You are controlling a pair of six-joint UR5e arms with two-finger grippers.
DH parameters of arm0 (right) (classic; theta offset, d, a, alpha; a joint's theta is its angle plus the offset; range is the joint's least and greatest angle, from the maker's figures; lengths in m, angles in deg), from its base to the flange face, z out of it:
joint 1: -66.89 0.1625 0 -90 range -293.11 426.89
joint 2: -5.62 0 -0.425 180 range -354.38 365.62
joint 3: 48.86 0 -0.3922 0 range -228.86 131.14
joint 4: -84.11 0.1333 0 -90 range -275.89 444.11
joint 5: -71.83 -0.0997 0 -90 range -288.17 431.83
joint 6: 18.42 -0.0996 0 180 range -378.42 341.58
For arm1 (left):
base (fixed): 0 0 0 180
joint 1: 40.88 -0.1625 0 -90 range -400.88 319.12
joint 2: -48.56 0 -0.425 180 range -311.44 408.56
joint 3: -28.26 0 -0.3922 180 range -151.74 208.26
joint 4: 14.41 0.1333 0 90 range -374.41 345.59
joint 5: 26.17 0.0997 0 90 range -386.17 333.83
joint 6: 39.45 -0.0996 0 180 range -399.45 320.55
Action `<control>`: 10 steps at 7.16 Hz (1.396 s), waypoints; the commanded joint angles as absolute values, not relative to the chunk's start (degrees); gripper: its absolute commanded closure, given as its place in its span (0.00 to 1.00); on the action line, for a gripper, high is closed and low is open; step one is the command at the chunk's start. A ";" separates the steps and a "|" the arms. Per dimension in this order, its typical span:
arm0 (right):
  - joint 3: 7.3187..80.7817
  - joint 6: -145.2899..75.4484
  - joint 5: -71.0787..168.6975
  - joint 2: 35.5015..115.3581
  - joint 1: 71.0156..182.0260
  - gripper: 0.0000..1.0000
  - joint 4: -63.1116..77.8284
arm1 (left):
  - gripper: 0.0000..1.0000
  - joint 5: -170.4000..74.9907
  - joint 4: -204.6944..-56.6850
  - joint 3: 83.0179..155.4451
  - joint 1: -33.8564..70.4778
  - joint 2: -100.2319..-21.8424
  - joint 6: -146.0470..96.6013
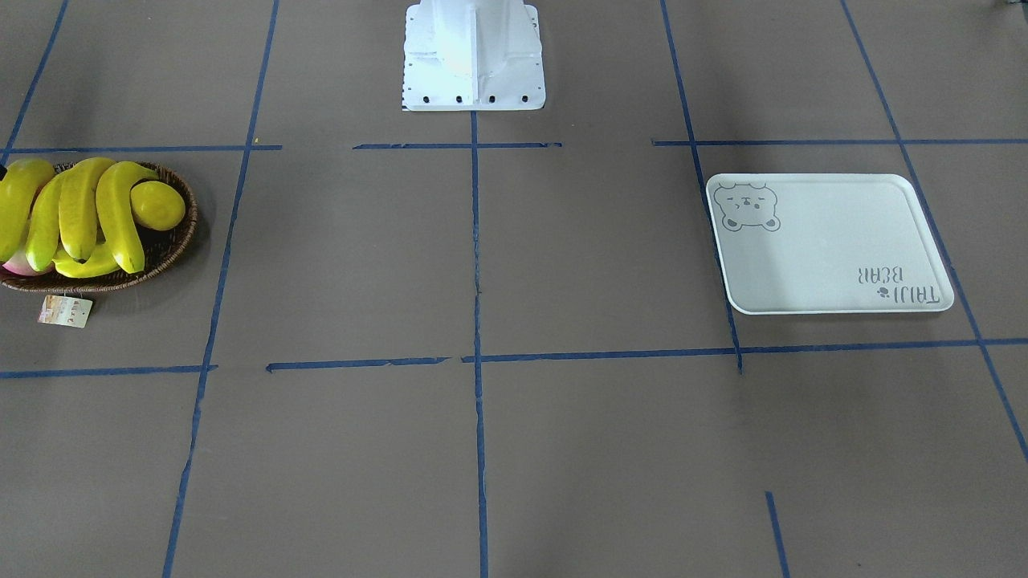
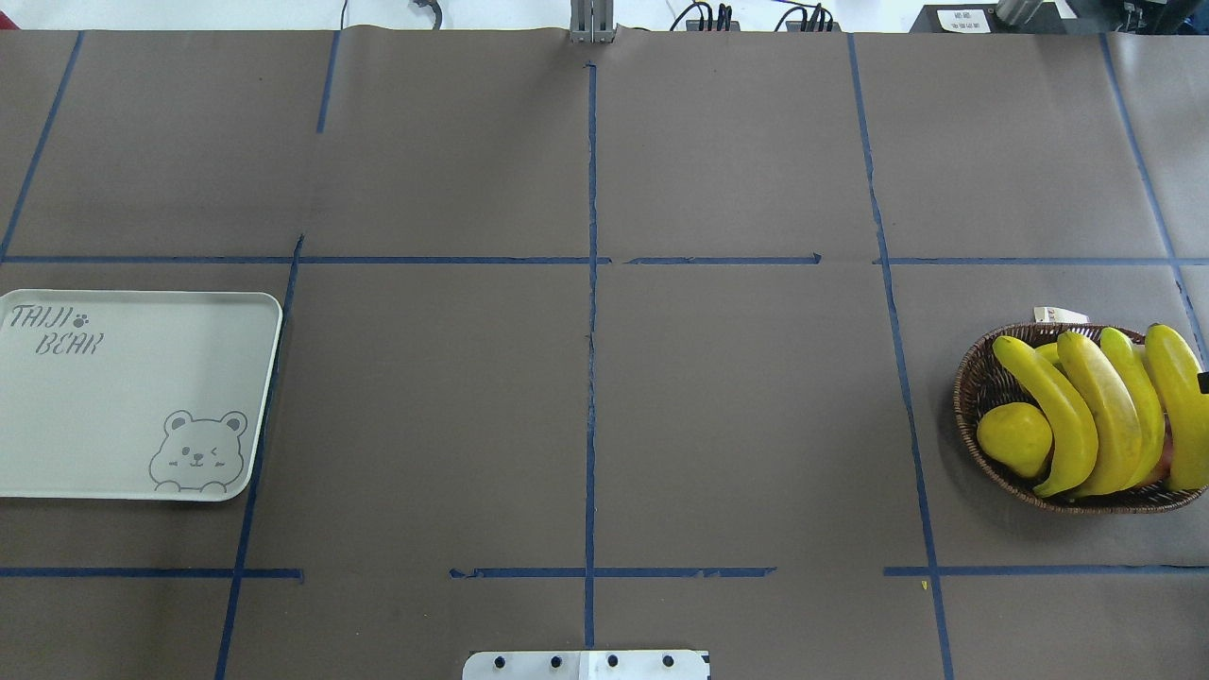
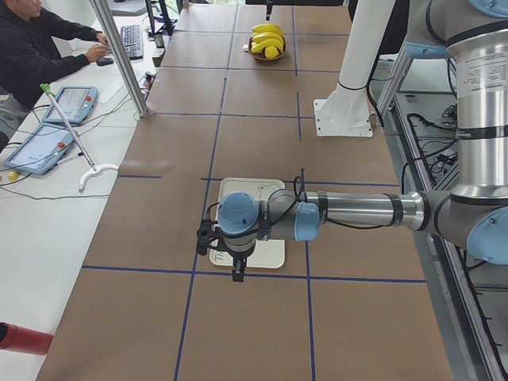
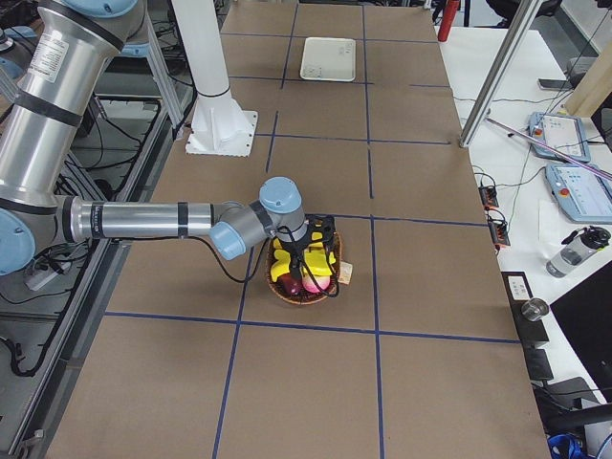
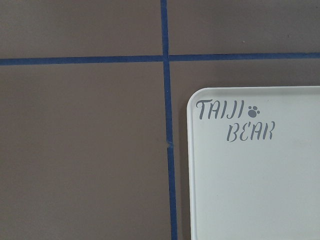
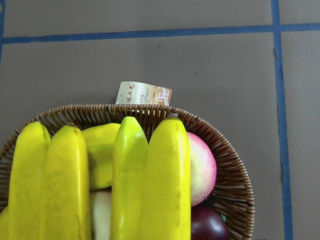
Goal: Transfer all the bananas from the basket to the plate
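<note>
Four yellow bananas point(image 2: 1048, 416) lie side by side in the dark wicker basket point(image 2: 978, 378) at the table's right end; they also show in the front view point(image 1: 80, 209) and fill the right wrist view point(image 6: 150, 180). The pale plate point(image 2: 94, 406) with the bear face lies bare at the left end, its lettered corner in the left wrist view point(image 5: 260, 190). My left gripper point(image 3: 238, 271) hangs over the plate's outer end. My right gripper point(image 4: 300, 256) hangs over the basket point(image 4: 287, 295). I cannot tell whether either is open or shut.
A round yellow lemon point(image 2: 1013, 439), a pink peach point(image 6: 200, 167) and a dark plum point(image 6: 207, 225) share the basket. Its paper tag point(image 6: 143, 94) lies on the table outside the rim. The white robot base point(image 1: 474, 56) stands mid-table. An operator point(image 3: 32, 40) sits beside the table.
</note>
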State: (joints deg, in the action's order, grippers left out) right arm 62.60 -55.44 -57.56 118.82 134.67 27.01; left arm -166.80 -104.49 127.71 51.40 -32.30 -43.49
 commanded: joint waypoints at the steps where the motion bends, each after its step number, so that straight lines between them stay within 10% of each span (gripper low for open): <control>1: 62.50 -55.60 -56.15 119.44 131.07 0.00 27.06 | 0.00 -166.80 -104.67 127.58 51.40 -32.21 -43.85; 5: 59.69 -55.51 -54.47 119.35 125.25 0.03 26.54 | 0.00 -166.80 -104.85 127.49 51.40 -32.21 -43.85; 10: 60.39 -55.42 -55.08 119.35 125.69 0.61 26.71 | 0.00 -166.80 -104.85 127.75 51.40 -32.21 -43.94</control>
